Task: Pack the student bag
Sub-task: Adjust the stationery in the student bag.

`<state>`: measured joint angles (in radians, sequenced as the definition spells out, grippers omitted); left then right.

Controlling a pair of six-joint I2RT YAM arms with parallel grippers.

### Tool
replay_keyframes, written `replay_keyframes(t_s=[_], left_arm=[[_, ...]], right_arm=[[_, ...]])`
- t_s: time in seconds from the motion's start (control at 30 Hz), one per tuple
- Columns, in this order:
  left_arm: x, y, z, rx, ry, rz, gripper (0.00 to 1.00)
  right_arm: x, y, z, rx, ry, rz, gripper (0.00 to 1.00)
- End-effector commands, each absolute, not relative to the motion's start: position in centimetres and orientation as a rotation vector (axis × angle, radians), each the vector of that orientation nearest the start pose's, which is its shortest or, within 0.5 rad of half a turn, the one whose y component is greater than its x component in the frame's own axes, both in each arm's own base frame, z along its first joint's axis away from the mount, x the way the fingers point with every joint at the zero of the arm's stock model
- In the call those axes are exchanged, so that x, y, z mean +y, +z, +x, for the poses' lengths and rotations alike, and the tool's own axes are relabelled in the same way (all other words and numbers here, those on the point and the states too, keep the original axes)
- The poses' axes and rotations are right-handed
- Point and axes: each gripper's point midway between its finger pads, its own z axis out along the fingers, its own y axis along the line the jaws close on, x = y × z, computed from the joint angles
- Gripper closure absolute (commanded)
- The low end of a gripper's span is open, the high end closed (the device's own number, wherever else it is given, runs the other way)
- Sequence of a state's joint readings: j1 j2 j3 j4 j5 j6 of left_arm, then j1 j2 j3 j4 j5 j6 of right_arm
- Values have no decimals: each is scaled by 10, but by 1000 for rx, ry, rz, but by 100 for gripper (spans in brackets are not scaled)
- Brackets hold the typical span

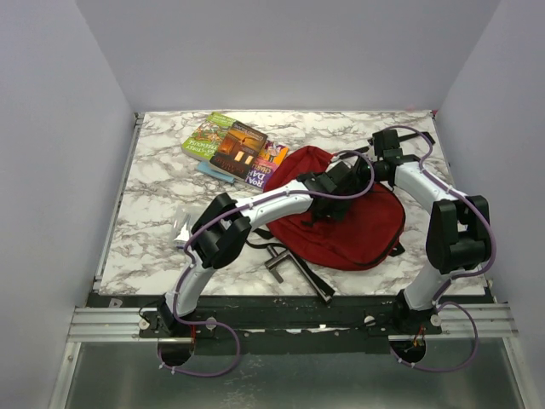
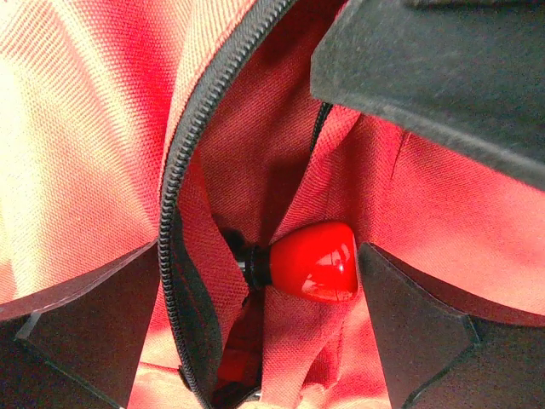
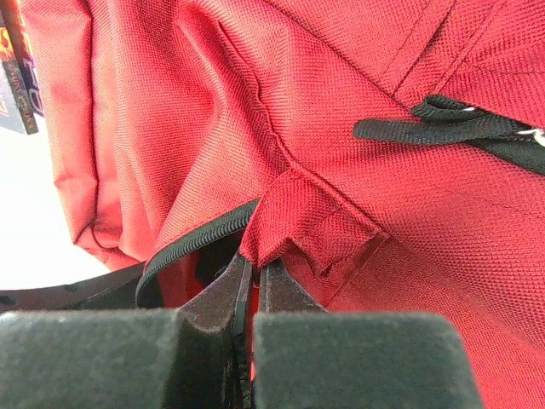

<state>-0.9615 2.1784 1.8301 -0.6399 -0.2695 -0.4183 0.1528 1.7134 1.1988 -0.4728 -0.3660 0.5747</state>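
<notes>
The student bag (image 1: pixel 358 226) lies on the marble table, dark red, its black zipper (image 2: pixel 183 170) parted. My left gripper (image 2: pixel 260 256) is inside the opening and stands open. A glossy red object with a black neck (image 2: pixel 315 260) lies loose on the fabric between its fingers (image 2: pixel 426 332), close to the right one. My right gripper (image 3: pixel 255 277) is shut on a fold of the bag's fabric (image 3: pixel 298 213) at the rim of the opening and holds it up. In the top view both grippers meet at the bag's upper edge, the left gripper (image 1: pixel 328 183) beside the right gripper (image 1: pixel 358 170).
Several books (image 1: pixel 234 149) lie fanned at the back left, next to the bag. Black straps (image 1: pixel 298 268) trail off the bag toward the near edge. A small clear item (image 1: pixel 181 228) sits near the left arm's elbow.
</notes>
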Motion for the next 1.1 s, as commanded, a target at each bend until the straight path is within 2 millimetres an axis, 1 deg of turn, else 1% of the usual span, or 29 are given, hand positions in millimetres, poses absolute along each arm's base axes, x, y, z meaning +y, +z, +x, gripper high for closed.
replay_keyframes(t_s=[0.0,0.03,0.1,0.17,0.2,0.27,0.33,0.37,0.43,0.47,0.5,0.63,0.67,0.73,0.83,0.93,1.07], left_arm=[[-411,69,318,2474,-225,562,2],[-407,65,320,2476,-198,555,2],[-397,59,324,2491,-151,518,8],[-381,61,331,2507,-121,445,21],[-375,67,335,2499,-127,405,28],[-369,81,342,2470,-157,377,42],[-366,96,346,2439,-181,358,50],[-365,104,348,2423,-194,348,51],[-365,110,353,2408,-203,326,51],[-365,111,357,2408,-210,314,55],[-364,107,361,2414,-205,308,58],[-360,94,372,2457,-208,264,62],[-363,94,374,2462,-224,265,61],[-373,95,373,2481,-262,276,48],[-387,97,371,2498,-314,284,32],[-388,95,370,2520,-304,280,19],[-387,94,366,2549,-300,294,11]], right_arm=[[152,117,379,2565,830,375,99],[151,117,378,2564,831,375,99],[150,118,377,2563,829,379,99],[147,117,375,2569,816,377,100],[146,116,374,2571,810,373,99],[142,112,371,2580,788,356,99],[138,108,367,2586,753,331,99],[136,106,367,2585,739,319,99],[136,103,362,2598,732,285,99],[135,101,360,2607,727,268,99],[134,99,358,2619,719,257,99],[128,99,356,2626,674,249,99],[130,102,356,2616,685,247,99],[132,106,355,2603,715,254,99],[143,112,352,2593,808,237,99],[147,124,351,2577,842,239,99],[149,142,350,2547,870,274,99]])
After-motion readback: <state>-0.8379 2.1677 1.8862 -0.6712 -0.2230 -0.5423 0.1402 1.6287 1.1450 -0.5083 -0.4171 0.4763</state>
